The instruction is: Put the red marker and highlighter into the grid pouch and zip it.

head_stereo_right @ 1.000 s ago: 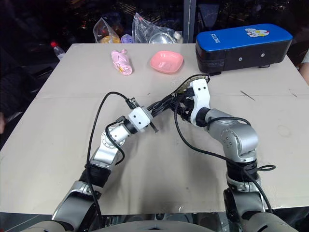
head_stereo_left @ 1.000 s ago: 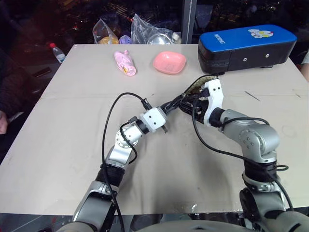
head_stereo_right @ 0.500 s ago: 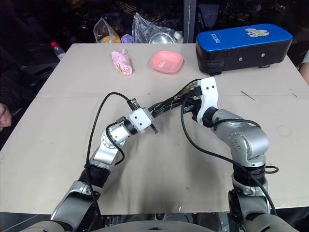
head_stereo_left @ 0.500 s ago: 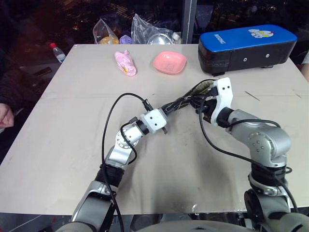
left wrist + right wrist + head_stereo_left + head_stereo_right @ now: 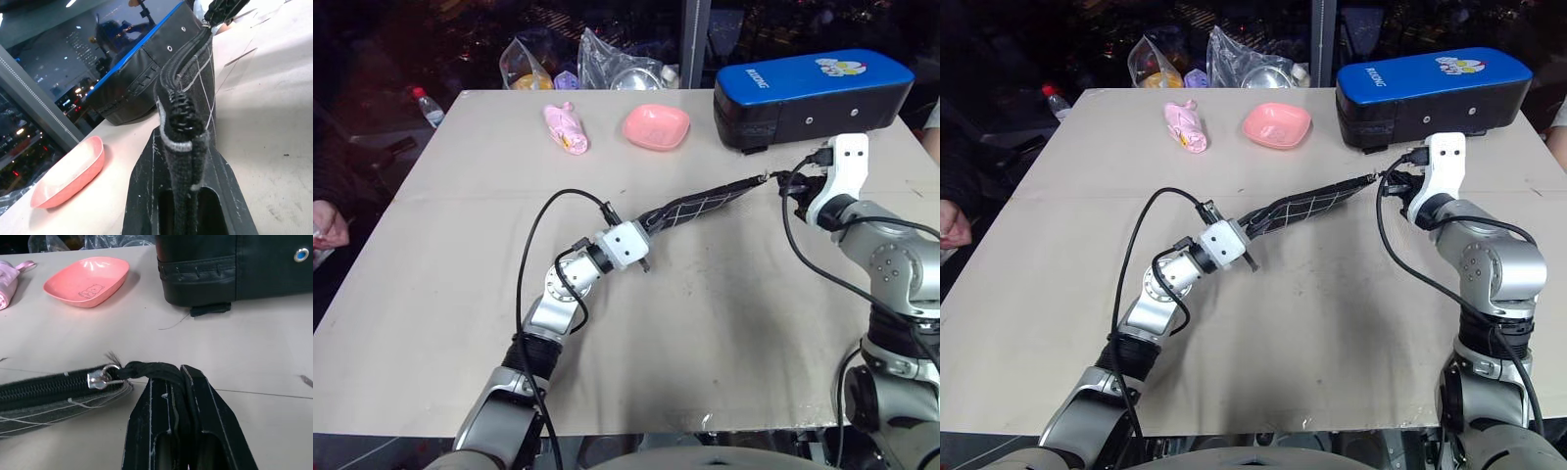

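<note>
Both grippers are holding the grid pouch [image 5: 697, 207], which is stretching as a taut strip between them above the table [image 5: 460, 294]. Left gripper [image 5: 649, 223]: fingers are clamping the pouch's near end, as the left wrist view is showing, with the closed zipper teeth running away from the fingers [image 5: 146, 196]. Right gripper [image 5: 781, 180]: fingers are pinching the black pull cord [image 5: 146, 369] tied to the silver zipper slider [image 5: 100, 378], at the far end of the pouch.

Zipper state: the slider is sitting at or very near the end of the track, and the teeth on the visible run are looking meshed. No gap is showing along the top edge in the head views.

Neither the red marker nor the highlighter is lying on the table; judging by that and by the closed pouch, they are presumably inside, though the contents are hidden.

Judgement on progress: loading appears done, zipping appears complete or on its last bit of travel. Remaining: confirming the slider is seated at the stop, releasing the cord, setting the pouch down on the table, clear of the blue-topped case [image 5: 813, 96], pink dish [image 5: 656, 125] and pink wrapped item [image 5: 566, 127].
</note>
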Robot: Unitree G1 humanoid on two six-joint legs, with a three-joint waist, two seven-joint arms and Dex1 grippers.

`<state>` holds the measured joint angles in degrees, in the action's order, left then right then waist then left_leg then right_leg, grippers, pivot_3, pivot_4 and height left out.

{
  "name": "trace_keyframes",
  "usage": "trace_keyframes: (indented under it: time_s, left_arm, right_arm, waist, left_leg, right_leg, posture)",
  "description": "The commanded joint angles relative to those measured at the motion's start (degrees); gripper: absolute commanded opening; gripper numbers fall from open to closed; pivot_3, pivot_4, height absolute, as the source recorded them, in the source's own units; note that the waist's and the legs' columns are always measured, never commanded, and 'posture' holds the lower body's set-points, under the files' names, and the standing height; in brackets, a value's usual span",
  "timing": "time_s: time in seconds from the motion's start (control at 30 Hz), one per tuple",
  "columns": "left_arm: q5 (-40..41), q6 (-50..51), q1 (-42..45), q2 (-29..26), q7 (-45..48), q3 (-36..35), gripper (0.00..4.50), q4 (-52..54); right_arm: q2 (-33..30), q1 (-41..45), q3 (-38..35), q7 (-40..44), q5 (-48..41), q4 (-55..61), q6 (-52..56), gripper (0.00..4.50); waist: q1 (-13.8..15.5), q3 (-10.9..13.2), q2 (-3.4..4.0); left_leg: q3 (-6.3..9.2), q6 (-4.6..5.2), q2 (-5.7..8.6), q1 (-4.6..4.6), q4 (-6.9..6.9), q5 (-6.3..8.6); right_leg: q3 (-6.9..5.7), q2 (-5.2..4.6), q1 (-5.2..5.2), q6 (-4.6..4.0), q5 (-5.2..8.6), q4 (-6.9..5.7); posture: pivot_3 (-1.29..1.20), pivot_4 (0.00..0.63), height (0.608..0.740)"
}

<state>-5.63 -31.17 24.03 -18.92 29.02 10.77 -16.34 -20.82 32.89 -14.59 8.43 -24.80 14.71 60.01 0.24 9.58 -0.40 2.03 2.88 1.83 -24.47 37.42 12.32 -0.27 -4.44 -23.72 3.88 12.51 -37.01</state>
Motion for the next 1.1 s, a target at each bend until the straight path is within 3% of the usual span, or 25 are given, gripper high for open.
trace_keyframes:
  time_s: [0.03,0.2,0.4,0.43,0.5,0.57,0.67,0.77,0.9,0.93,1.1]
  left_arm:
    - [-0.86,-1.18,0.87,-0.95,-2.35,-2.07,0.0,0.89]
    - [-4.16,-2.2,3.38,-1.48,-7.48,-3.68,0.0,-0.3]
    - [-6.09,-5.07,3.56,-3.68,-7.62,-2.45,0.0,-1.83]
    - [-6.14,-5.65,3.29,-4.09,-7.13,-2.11,0.0,-2.11]
    - [-4.21,-6.14,1.65,-5.75,-3.09,-0.77,0.0,-2.8]
    - [-1.51,-5.97,-0.17,-7.55,1.66,0.19,0.0,-3.56]
    - [4.57,-3.18,-3.4,-10.37,10.46,0.98,0.93,-3.3]
    - [14.55,5.49,-7.74,-11.19,17.24,-0.92,2.51,1.15]
    - [23.45,18.33,-14.46,-13.95,21.56,-3.77,4.13,9.4]
    - [25.62,21.91,-16.96,-15.09,22.26,-4.76,4.36,12.23]
    - [33.96,35.14,-30.07,-19.06,20.63,-11.78,4.45,25.06]
  right_arm:
    - [-0.02,0.92,-1.54,-1.0,0.77,1.07,-2.81,0.03]
    - [-2.4,-0.81,1.37,5.21,0.11,3.5,-7.88,0.03]
    - [-9.48,-7.19,0.91,12.73,-1.06,5.49,-10.09,2.72]
    - [-10.36,-8.22,0.61,13.63,-1.48,5.75,-10.13,3.34]
    - [-12.93,-12.65,-0.67,17.2,-2.5,6.84,-11.17,4.04]
    - [-14.98,-17.33,-1.63,20.66,-2.87,7.49,-13.47,4.04]
    - [-16.09,-24.83,-2.73,27.02,-2.9,7.59,-21.8,4.17]
    - [-17.19,-30.76,-2.72,31.98,-0.54,5.6,-30.82,4.17]
    - [-16.58,-34.18,-3.38,37.62,-0.6,0.19,-39.77,4.17]
    - [-16.17,-34.72,-3.65,39.22,-1.19,-1.64,-41.8,4.17]
    - [-18.59,-34.91,-2.21,52.53,-2.24,-12.78,-50.01,4.33]
  waist:
    - [-0.02,0.0,0.0]
    - [0.0,0.0,0.0]
    - [0.51,0.0,0.0]
    - [0.46,0.0,0.0]
    - [0.46,0.0,0.0]
    - [0.47,0.0,0.0]
    - [0.24,0.0,0.0]
    - [-0.05,0.02,0.03]
    - [-0.31,0.02,0.01]
    - [-0.35,0.02,0.0]
    - [-0.86,0.04,0.05]
  left_leg:
    - [0.0,0.0,0.0,0.0,0.0,0.0]
    - [0.0,0.0,0.0,0.0,0.0,0.0]
    - [0.0,0.01,0.02,-0.02,0.0,0.0]
    - [0.0,0.01,0.02,-0.03,0.0,0.0]
    - [-0.01,0.01,0.02,-0.02,0.0,0.0]
    - [0.01,0.01,0.0,-0.02,-0.01,0.01]
    - [-0.02,0.01,-0.02,-0.02,-0.02,0.01]
    - [-0.05,0.02,-0.09,0.03,-0.01,0.01]
    - [-0.05,0.01,-0.12,0.1,0.02,0.01]
    - [-0.05,0.01,-0.12,0.11,0.01,0.01]
    - [-0.09,0.01,-0.18,0.18,-0.07,0.02]
  right_leg:
    - [0.0,0.0,0.0,0.0,0.0,0.0]
    - [0.0,0.0,0.0,0.0,0.0,0.0]
    - [-0.01,-0.01,0.01,0.01,0.0,0.06]
    - [-0.01,-0.01,0.01,0.01,0.0,0.06]
    - [0.0,-0.02,0.01,0.01,0.0,0.06]
    - [-0.01,-0.02,0.02,0.01,0.01,0.08]
    - [0.0,-0.02,0.02,0.0,0.01,0.11]
    - [0.02,-0.01,0.03,0.0,0.01,0.1]
    - [0.03,-0.03,0.13,0.0,0.02,0.15]
    - [0.04,-0.03,0.13,0.0,0.02,0.15]
    - [0.11,-0.21,0.15,-0.11,0.09,0.19]
  posture:
    - [0.0,0.15,0.726]
    - [0.0,0.15,0.726]
    - [0.0,0.15,0.726]
    - [0.0,0.15,0.726]
    - [0.0,0.15,0.726]
    - [0.0,0.15,0.726]
    - [0.0,0.15,0.726]
    - [0.0,0.15,0.726]
    - [0.0,0.15,0.726]
    - [0.0,0.15,0.726]
    - [0.0,0.15,0.726]
